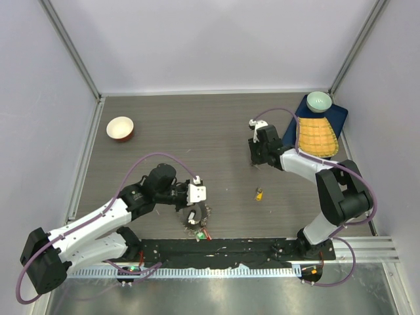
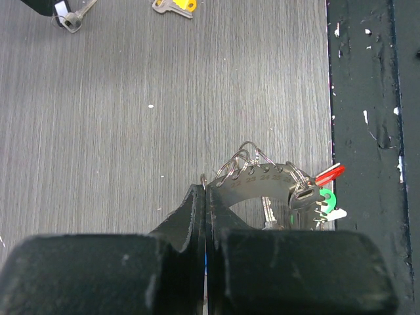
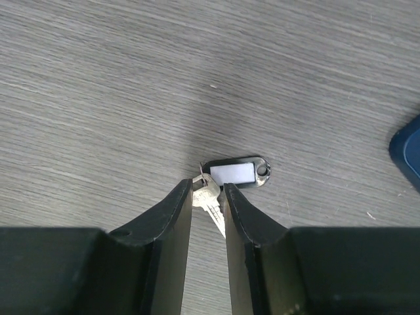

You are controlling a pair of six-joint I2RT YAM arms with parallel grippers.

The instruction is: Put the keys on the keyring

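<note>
The keyring (image 2: 262,186), a flat grey metal ring with small wire rings and red and green tagged keys, is held above the table, close to its near edge (image 1: 195,216). My left gripper (image 2: 206,189) is shut on the ring's far rim, seen from above (image 1: 188,207). My right gripper (image 3: 209,187) is at mid-table (image 1: 252,162), its fingertips on either side of the head of a silver key (image 3: 213,195) with a black tag (image 3: 237,172) that sticks out beyond the tips. A yellow-tagged key (image 1: 260,193) lies loose between the arms and also shows in the left wrist view (image 2: 176,6).
A red and white bowl (image 1: 120,128) stands at the back left. A pale green bowl (image 1: 319,100) sits on a blue mat (image 1: 340,117) with a bamboo mat (image 1: 316,136) at the back right. A black rail (image 1: 249,248) runs along the near edge.
</note>
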